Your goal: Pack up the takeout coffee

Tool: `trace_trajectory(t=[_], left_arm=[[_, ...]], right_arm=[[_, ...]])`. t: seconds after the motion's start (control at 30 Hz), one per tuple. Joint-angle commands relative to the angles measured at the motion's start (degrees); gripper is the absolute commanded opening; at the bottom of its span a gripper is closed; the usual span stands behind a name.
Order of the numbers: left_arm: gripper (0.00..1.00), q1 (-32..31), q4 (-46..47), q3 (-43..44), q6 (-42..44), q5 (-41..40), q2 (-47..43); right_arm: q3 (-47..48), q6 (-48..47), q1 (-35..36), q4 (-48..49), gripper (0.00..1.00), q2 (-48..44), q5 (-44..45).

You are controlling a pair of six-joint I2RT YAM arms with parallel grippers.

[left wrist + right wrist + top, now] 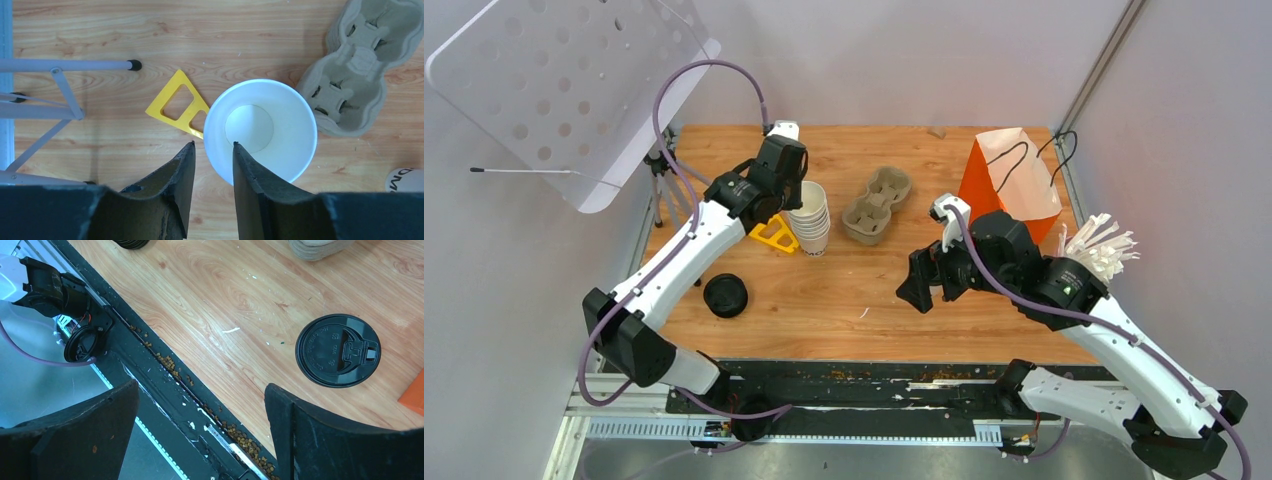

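Observation:
A round black lid [337, 350] shows from straight above in the right wrist view, and what is under it is hidden. A bit of white cup with dark lettering [406, 180] shows at the left wrist view's bottom right edge. In the top view the right arm covers that spot. My right gripper [921, 285] [201, 386] is open wide and empty over the table's front edge, with the lid beside its right finger. My left gripper [792, 200] [212, 145] is closing above the stack of lidless white cups [810, 217] [260, 130], and the near rim lies between its fingers.
A stack of black lids stands at the front left. A cardboard cup carrier [877, 205] [357, 65] sits right of the stack. An orange and white paper bag [1014, 175] stands at the back right, with white stirrers [1104, 250] beside it. A yellow triangle [776, 236] and a small tripod [660, 175] are at the left.

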Motion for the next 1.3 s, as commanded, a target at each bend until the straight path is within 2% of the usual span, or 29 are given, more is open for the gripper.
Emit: trace_trajectory(t=[0.0,0.37,0.5,0.67,0.77,1.27], left_arm=[[0.40,1.4,3.1,-1.3,1.1,1.1,0.6],[0.34,2.8,4.8,-2.5,2.0,2.8,2.9],[0.24,3.0,4.8,-2.0,2.3,3.6,3.2],[0.06,3.0,3.4,1.2,2.6,5.3,3.0],[0.00,3.0,2.3,3.4,2.8,5.7,2.8],[0.00,3.0,-1.6,9.7,2.6,8.7,0.7]], right_arm=[[-0.5,-0.4,0.2,2.1,0.96,-0.4,-0.6],[-1.1,-1.0,0.3,3.1,0.96,0.4,0.0],[-1.1,-1.2,0.3,3.2,0.96,0.8,0.4],[-1.7,-1.3,0.3,3.9,0.96,1.2,0.5],[-1.8,-1.3,0.3,4.2,0.96,1.7,0.4],[-1.0,-1.1,0.2,3.9,0.97,1.5,0.0]])
